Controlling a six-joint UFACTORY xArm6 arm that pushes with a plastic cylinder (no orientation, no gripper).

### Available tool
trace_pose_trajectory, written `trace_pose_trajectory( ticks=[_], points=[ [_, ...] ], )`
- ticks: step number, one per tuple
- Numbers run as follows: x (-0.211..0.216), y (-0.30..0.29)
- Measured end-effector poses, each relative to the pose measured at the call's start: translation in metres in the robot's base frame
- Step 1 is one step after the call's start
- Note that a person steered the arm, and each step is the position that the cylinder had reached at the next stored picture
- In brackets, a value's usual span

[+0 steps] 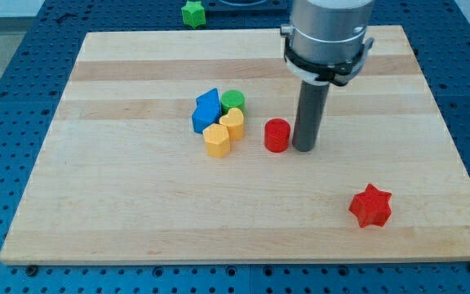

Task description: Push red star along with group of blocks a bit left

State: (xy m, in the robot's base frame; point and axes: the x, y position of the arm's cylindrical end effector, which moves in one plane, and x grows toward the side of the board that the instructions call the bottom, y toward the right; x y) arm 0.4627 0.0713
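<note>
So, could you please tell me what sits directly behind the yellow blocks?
Behind the two yellow blocks stand the two blue blocks and green cylinder; their lower parts are covered.

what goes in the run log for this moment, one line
tip just right of red cylinder | red star lower right, apart, not yet pushed | blue, green, yellow cluster left of cylinder

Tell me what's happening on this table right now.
A robot arm with a dark rod is pushing blocks on a wooden board. My tip sits just to the view's right of a red cylinder. Further left is a cluster: two blue blocks, a green cylinder, a yellow heart and a yellow hexagon. The red star lies apart, toward the view's bottom right, untouched. A green star sits off the board at the top.
</note>
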Motion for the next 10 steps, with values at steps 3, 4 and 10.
trace_pose_trajectory(
  ticks=[3,4,10],
  points=[
    [0.027,-0.010],
    [0.042,0.075],
    [0.074,0.057]
  ],
)
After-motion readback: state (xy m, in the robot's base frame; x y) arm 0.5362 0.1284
